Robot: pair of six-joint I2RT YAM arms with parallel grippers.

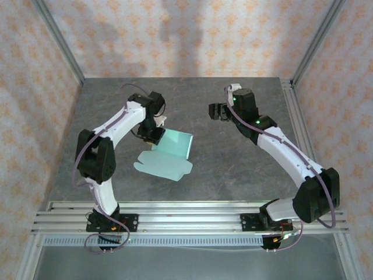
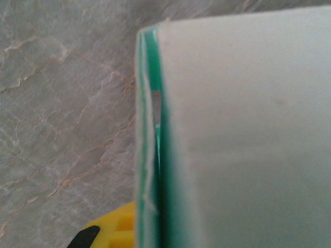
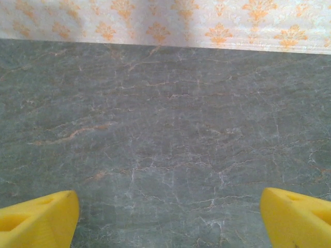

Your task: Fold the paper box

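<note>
Left gripper (image 1: 152, 135): jaws closed, pinching the far left corner of the paper box (image 1: 166, 154). In the left wrist view one yellow finger (image 2: 108, 230) shows at the bottom edge, right against the card.

Paper box, from the left wrist: pale card close to the lens, blurred. Two layers are seen edge-on, with a darker green face between them and a small slot (image 2: 155, 109) cut near the fold. The layers lie close together.

Paper box, from above: left of centre on the table (image 1: 233, 169), near the left arm and well apart from the right arm. It is a die-cut sheet, partly folded. The far panel looks greener, and its right edge appears turned up. The near part is paler and lies flat, with a rounded flap at the near left and a notched outline at the near right. Whether anything is printed on it I cannot tell.

Right gripper (image 1: 214, 111): open, jaws spread wide, holding nothing, over bare table at the far right of centre. In its wrist view both yellow fingers (image 3: 36, 219) sit at the bottom corners with grey veined stone between them.

Surroundings: walls (image 1: 175, 35) papered with an orange motif, metal rails (image 1: 192, 213) along the near edge carrying both arm bases.
</note>
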